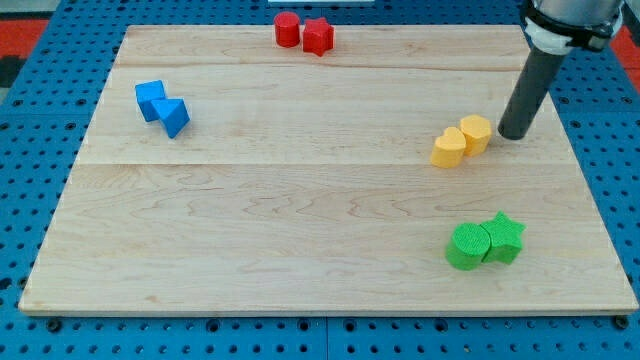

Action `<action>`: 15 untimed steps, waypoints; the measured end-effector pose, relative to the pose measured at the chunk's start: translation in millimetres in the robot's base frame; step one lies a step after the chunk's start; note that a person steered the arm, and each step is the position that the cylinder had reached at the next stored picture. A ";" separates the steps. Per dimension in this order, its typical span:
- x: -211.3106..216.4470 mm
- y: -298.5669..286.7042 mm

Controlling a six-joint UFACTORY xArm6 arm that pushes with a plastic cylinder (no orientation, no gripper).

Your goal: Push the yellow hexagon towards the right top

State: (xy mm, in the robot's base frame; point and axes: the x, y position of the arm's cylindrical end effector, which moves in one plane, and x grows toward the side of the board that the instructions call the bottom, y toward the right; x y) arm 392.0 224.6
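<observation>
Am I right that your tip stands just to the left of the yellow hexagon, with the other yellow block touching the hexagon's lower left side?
Not quite: my tip stands just to the right of the yellow hexagon, not its left, as the camera view shows. The rest holds: the other yellow block touches the hexagon's lower left side.

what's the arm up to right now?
The arm's rod is down on the wooden board. My tip sits just to the view's right of the yellow hexagon, close beside it. A second yellow block touches the hexagon's lower-left side. The hexagon is at the board's right, not yet near the top right corner. The red, blue and green pairs lie apart from it.
</observation>
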 end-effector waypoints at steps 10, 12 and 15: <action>-29.4 -78.5; -50.0 -166.9; -42.8 -318.3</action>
State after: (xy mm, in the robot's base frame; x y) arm 349.1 -93.7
